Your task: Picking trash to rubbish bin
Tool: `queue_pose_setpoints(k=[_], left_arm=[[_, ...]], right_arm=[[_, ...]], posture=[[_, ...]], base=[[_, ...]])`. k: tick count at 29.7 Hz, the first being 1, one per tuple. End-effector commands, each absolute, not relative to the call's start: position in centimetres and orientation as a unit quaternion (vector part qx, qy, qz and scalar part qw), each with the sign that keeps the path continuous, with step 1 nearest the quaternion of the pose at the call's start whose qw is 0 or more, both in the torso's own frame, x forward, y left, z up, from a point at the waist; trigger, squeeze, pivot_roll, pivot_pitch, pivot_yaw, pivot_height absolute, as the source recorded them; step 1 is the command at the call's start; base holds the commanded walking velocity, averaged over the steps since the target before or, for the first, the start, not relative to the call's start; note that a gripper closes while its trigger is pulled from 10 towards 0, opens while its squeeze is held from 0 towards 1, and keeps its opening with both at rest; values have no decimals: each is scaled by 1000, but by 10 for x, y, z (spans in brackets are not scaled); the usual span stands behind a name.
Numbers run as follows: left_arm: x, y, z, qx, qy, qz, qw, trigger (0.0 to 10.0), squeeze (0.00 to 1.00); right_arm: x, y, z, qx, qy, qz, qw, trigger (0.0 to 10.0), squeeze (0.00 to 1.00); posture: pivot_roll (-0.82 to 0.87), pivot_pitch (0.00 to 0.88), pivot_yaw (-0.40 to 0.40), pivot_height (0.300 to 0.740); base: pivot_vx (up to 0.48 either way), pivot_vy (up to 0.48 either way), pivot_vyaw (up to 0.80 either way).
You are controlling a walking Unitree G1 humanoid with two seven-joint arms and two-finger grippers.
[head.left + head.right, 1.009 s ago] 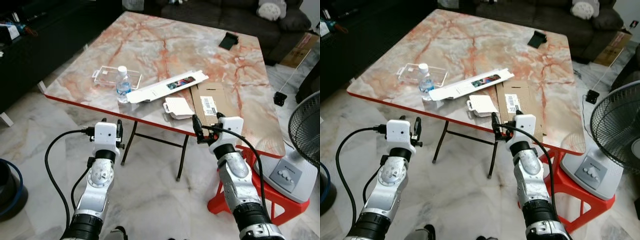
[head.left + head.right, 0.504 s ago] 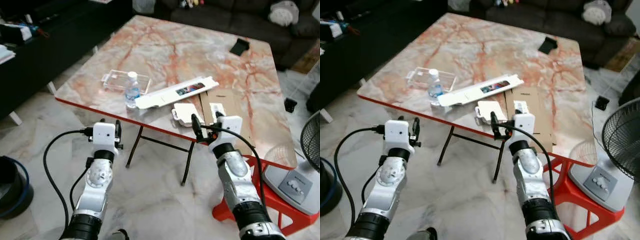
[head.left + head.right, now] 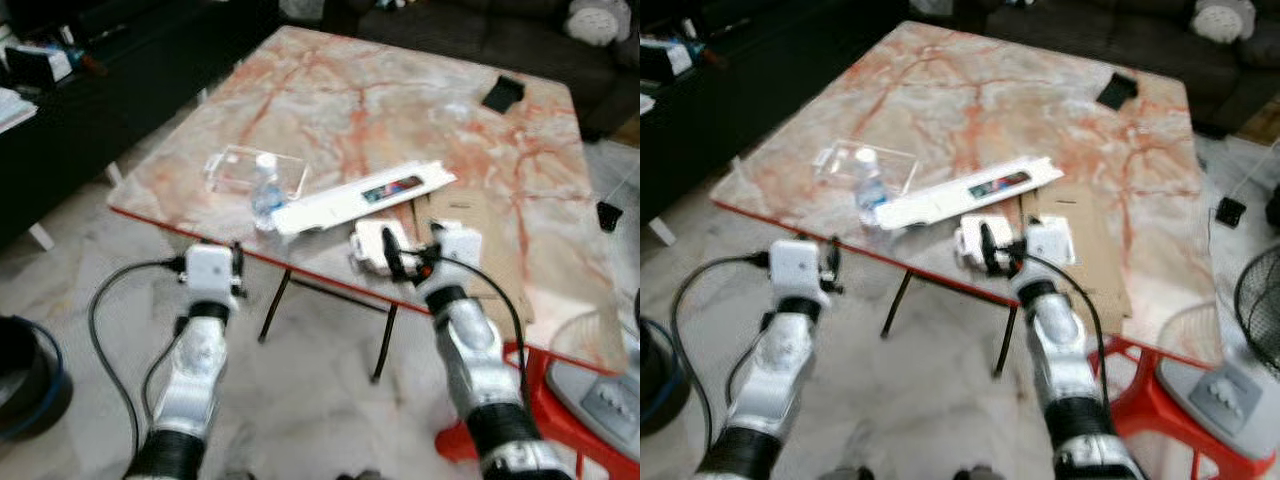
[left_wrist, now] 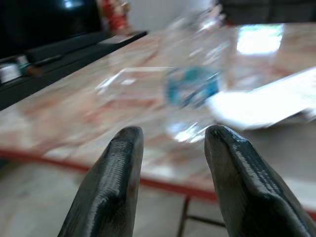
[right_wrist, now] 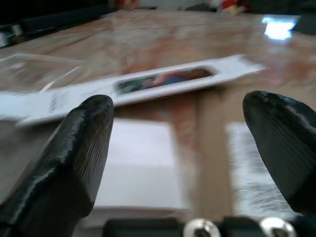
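Trash lies on the marble table (image 3: 340, 100): a clear plastic bottle (image 3: 266, 195), a clear plastic tray (image 3: 255, 175), a long white box (image 3: 365, 196), a small white box (image 3: 372, 245) and flat brown cardboard (image 3: 470, 250). My left gripper (image 3: 236, 268) is open and hangs just short of the table's red front edge, pointing at the bottle (image 4: 192, 86). My right gripper (image 3: 410, 260) is open wide at the table edge. The small white box (image 5: 140, 173) lies just in front of its fingers. The head views are blurred.
A black bin with a blue rim (image 3: 20, 375) stands on the floor at my lower left. A red stool (image 3: 560, 440) and a fan base (image 3: 610, 390) crowd the right. A black object (image 3: 502, 93) lies at the table's far side. A dark cabinet (image 3: 60, 90) runs along the left.
The camera has moved forward, so the table and trash look nearer. Both grippers are closer to the table's front edge, and the right one now reaches the small white box.
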State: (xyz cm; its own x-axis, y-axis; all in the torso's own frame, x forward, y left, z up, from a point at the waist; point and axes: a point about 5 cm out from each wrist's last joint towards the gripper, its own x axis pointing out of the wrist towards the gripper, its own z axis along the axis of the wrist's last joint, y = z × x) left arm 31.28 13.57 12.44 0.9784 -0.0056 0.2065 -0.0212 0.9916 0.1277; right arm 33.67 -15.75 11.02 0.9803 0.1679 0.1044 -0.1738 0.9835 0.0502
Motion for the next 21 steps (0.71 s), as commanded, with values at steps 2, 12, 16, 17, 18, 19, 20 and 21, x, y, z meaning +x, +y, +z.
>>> queue_pose_setpoints(k=[2,12,16,17,18,19,20,21], left_arm=[[312,142,126,70,-104,9,992,10000,0],[310,137,124,63,-107,-3,992,10000,0],[309,134,122,60,-102,-12,993,10000,0],[309,132,121,59,-100,-16,993,10000,0],[309,132,121,59,-100,-16,993,10000,0],[309,131,120,59,-98,-20,993,10000,0],[309,131,120,60,-97,-21,993,10000,0],[309,131,120,60,-96,-21,993,10000,0]], right_arm=[[338,-154,113,40,-57,89,994,10000,0],[336,-157,113,41,-56,95,993,10000,0],[334,-157,112,25,-53,114,992,10000,0],[333,-156,111,14,-53,119,991,10000,0],[333,-156,111,14,-53,119,991,10000,0],[331,-156,111,8,-55,127,990,10000,0],[331,-156,111,6,-55,130,990,10000,0],[331,-155,111,5,-55,132,990,10000,0]], posture=[[72,161,-112,740],[64,168,-112,740],[57,170,-113,740],[52,173,-113,740],[52,173,-113,740],[52,174,-115,740],[52,174,-115,740],[52,174,-115,740]], base=[[321,0,0],[91,0,0],[0,0,0],[0,0,0],[0,0,0],[0,0,0],[0,0,0],[0,0,0]])
